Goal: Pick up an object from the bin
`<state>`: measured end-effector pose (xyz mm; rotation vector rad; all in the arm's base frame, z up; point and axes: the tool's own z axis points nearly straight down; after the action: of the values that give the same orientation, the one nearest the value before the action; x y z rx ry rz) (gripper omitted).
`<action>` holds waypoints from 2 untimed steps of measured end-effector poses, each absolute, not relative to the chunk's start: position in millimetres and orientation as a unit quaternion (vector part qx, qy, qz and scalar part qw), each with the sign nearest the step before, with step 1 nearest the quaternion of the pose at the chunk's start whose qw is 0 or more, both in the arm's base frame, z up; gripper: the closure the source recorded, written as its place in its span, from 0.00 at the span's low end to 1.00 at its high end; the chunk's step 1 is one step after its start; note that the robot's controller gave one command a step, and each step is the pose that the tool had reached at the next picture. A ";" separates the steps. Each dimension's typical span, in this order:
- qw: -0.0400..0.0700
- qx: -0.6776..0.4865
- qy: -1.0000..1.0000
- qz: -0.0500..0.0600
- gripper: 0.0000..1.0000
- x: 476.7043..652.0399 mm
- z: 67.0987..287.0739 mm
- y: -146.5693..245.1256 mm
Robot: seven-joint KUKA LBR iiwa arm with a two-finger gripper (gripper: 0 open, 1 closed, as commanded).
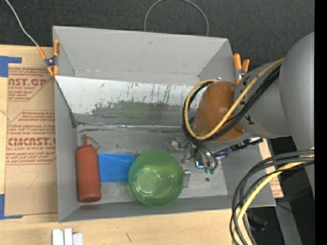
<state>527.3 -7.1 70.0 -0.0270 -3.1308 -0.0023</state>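
Camera view, arm [291, 96] from right, angled down into bin [127, 55], beside green bowl [156, 180]

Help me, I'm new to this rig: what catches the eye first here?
The green bowl at the front of the bin stands out most, with the gripper by its right rim. Left of it lie a blue block and a red bottle.
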 end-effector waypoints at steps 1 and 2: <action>0.003 -0.013 -1.000 -0.001 0.00 523.9 69.6 1.2; 0.005 -0.042 -0.999 -0.001 0.00 557.9 81.3 44.9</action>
<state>557.9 44.9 81.3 -0.1301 -3.1298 -0.0036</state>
